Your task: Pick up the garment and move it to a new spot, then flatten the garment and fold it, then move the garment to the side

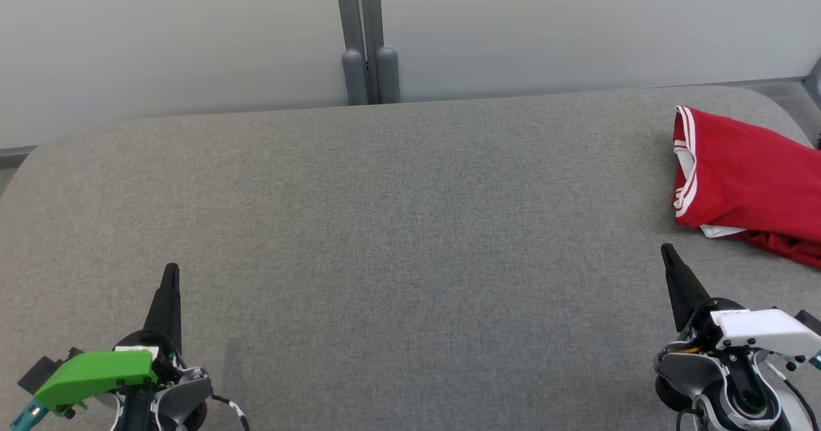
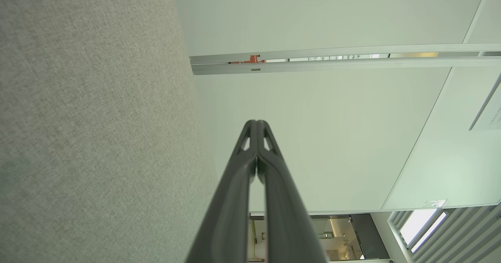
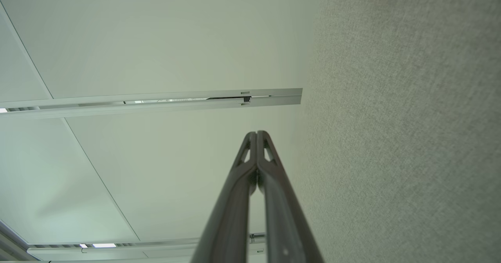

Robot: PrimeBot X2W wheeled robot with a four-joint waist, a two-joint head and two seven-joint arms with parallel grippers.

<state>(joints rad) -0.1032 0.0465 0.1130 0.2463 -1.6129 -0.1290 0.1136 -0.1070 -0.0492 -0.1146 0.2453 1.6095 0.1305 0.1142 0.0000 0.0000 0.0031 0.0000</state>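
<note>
Left claw [image 1: 170, 276] and right claw [image 1: 669, 254] are both clenched and empty over the desk [image 1: 385, 226]. The garment [image 1: 747, 174] lies folded just beyond the right claw, a bit to its right. Looks light and floppy, so I'd pinch the striped edge.

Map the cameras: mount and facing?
Head view: on the head, facing forward-down at the grey table; left gripper lower left, right gripper lower right.
Left wrist view: left wrist, along its shut fingers toward a pale wall; table at left.
Right wrist view: right wrist, along its shut fingers toward the wall; table at right.
Shared: head and right wrist views both catch the red garment.
</note>
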